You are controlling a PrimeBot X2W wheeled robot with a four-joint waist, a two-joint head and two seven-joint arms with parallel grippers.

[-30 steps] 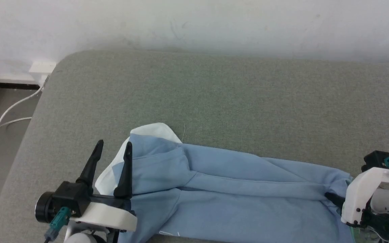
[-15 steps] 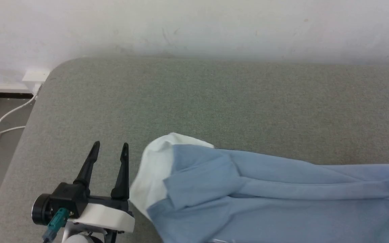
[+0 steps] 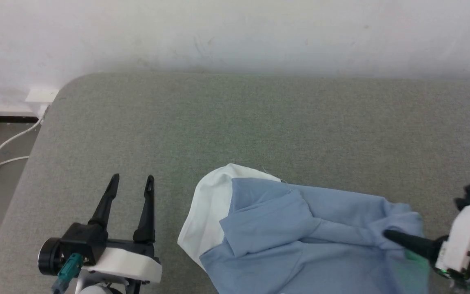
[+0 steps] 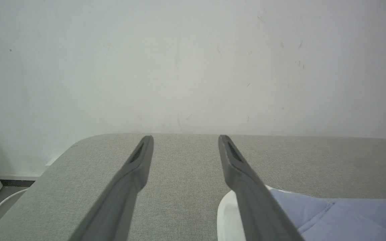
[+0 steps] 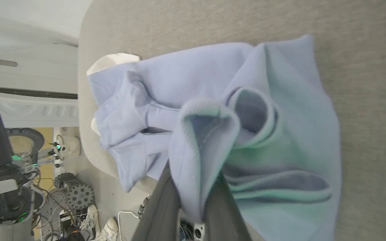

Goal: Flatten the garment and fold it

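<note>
At the lower left of the head view, the left end effector [image 3: 131,182] stood released, its two dark fingers spread well apart and pointing up the frame over bare grey surface [image 3: 259,122], touching nothing; the left wrist view showed the same wide gap between its fingers [image 4: 136,167], with the white hood lining just beside the right-hand one. At the lower right of the head view, the right end effector [image 3: 388,234] reached in from the frame's edge with its dark tip against the bunched right end of the garment [image 3: 300,237]. In the right wrist view, its fingers [image 5: 161,197] were clenched on a ribbed fold of the garment [image 5: 193,140], the cloth pinched between them and rising in a ridge. The light blue garment lay crumpled across the lower middle of the head view, white hood lining toward the left. Beyond, bare surface ran to a pale wall [image 3: 235,32] along the top.
</note>
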